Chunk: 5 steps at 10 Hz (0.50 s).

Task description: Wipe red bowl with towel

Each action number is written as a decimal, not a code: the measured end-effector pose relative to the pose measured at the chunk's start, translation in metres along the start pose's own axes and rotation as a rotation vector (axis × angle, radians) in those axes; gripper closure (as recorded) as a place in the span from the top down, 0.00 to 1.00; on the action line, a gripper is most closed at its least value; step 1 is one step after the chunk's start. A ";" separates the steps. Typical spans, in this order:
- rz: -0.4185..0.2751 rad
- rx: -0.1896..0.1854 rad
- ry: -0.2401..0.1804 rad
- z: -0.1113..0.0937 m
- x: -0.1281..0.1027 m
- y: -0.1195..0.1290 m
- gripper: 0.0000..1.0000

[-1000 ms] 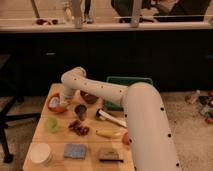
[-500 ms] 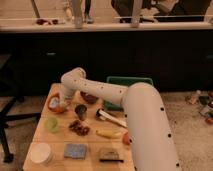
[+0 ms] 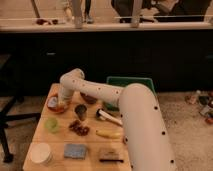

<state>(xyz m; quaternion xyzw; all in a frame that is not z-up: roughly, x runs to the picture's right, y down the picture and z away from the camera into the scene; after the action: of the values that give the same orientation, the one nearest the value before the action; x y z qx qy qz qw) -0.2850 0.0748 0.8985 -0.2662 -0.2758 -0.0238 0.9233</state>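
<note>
With the arm folded back over the far left of the wooden table (image 3: 42, 131), the gripper (image 3: 61, 101) is right down at the red bowl (image 3: 55, 105), and its jaws are fully closed. Tucked beneath it, inside the bowl, there's a pale patch that looks like the towel (image 3: 53, 101); I'd say the closed jaws are pinching it, though the wrist hides the actual contact.

Now the hazards. Just to the right of the gripper stands a dark cup (image 3: 81, 112), and beyond it, further back, the smaller maroon bowl (image 3: 90, 99). A wide wiping sweep that way could clip the cup and tip it. Directly in front of the gripper sits a green fruit (image 3: 51, 124), round enough to roll if nudged.

The bowl itself is the bigger worry: it's shallow and near the table's left edge, so pressing hard on the rim could skid or flip it. And if the cloth slips free, the jaws would scrape bare ceramic instead.
</note>
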 end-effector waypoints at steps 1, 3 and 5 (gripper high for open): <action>-0.005 0.004 -0.001 0.002 -0.001 -0.005 0.00; -0.010 0.006 0.001 0.006 -0.002 -0.013 0.00; -0.007 -0.003 0.010 0.015 0.001 -0.025 0.00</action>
<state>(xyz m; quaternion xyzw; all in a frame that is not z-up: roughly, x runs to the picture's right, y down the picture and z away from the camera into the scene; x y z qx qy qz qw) -0.2964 0.0615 0.9213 -0.2663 -0.2723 -0.0288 0.9242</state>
